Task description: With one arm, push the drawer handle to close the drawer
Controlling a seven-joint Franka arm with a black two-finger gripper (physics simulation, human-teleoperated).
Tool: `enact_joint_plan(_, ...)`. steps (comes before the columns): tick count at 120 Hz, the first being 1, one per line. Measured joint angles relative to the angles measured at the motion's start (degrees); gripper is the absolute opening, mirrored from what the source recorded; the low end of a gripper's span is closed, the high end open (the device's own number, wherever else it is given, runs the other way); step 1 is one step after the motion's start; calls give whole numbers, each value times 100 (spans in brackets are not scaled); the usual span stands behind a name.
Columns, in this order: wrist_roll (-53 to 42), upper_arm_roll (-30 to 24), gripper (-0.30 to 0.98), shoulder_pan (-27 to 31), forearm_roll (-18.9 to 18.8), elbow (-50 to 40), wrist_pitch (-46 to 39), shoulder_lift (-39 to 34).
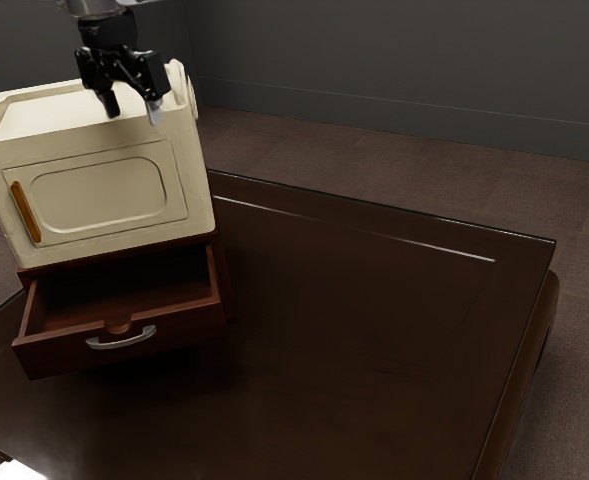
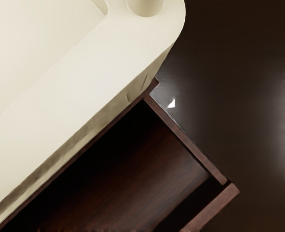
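1. The dark red-brown wooden drawer (image 1: 189,329) is pulled out at the lower left of the exterior view, its inside uncovered. The curved silver metal handle (image 1: 121,340) is fixed to its front, below a shallow notch.
2. The step in hand, as I judge it, is getting to the front of that handle. The black two-finger gripper (image 1: 133,107) is in the upper left, above the furniture and well apart from the handle; its fingers stand spread, with nothing between them.
3. It would be best to swing out past the drawer front before lowering, since a straight descent could land inside the drawer or clip its rim. Closing the fingers first should give a firmer pushing face.
4. Then press near the handle's middle, level and straight toward the matching wooden base (image 1: 224,285); an off-centre push could make the drawer bind. Ease off as the front meets the base.
5. On the way, keep clear of the cream box with a panelled front (image 1: 99,187), which sits on the base.
6. Counted: one drawer, one silver handle, one gripper, one base, one cream box, one upright orange-brown handle (image 1: 26,212) on the box, one dark glossy table (image 1: 374,340).
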State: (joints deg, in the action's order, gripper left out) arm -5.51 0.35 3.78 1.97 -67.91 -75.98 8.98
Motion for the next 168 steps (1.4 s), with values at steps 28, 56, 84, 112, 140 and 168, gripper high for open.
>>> enact_joint_plan(28, -74, 4, 67, 0, -3, 3, 57, -7)
enact_joint_plan(56, 859, -944, 68, 74, -119, -355, -58, -2115)
enact_joint_plan(84, 2686, -1333, 68, -24, -82, -383, 26, -2157)
enact_joint_plan(112, 4061, -1482, 69, 141, -67, -1854, -309, -2244)
enact_joint_plan(140, 5448, -1949, 69, 5, 135, -6538, -2324, -3765)
enact_joint_plan(168, 6391, -786, 66, -987, 25, -7871, -4008, -3355)
